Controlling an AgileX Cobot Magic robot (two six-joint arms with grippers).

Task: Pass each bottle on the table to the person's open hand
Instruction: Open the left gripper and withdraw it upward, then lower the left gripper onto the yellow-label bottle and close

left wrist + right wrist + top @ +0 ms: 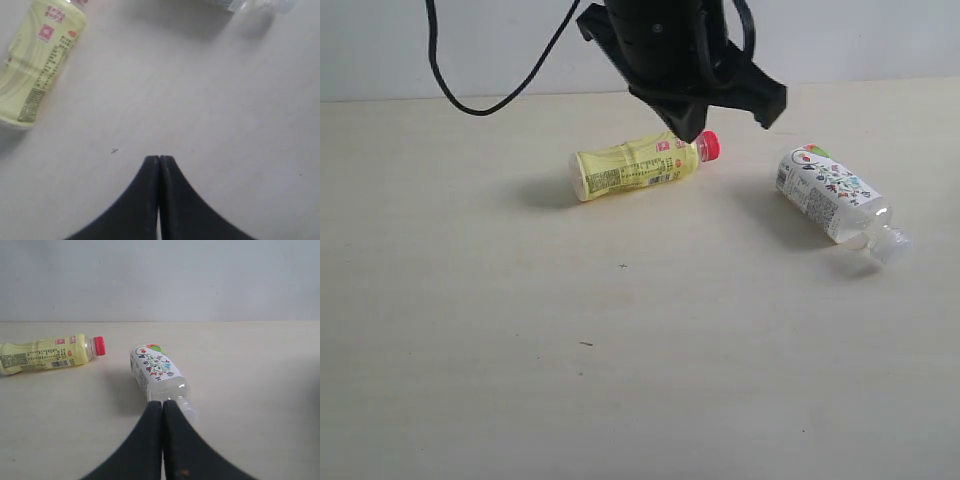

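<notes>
Left gripper (159, 159), right gripper (163, 402) closed empty; yellow bottle (630, 168) and clear bottle (830, 195) labels illegible

- The yellow bottle (635, 168) is lying on its side toward the far middle of the table (520, 350), showing a pale yellow printed label with a barcode patch; its red cap (708, 146) is pointing to the right of the exterior view, its base to the left
- The clear bottle (825, 192) is lying on its side to the right of the yellow one, apart from it, wearing a white label with a leafy multicoloured print; its white cap (892, 245) is pointing toward the near right
- The table is stretching out flat and pale beige with faint wood grain, carrying a few tiny dark specks near its middle
</notes>
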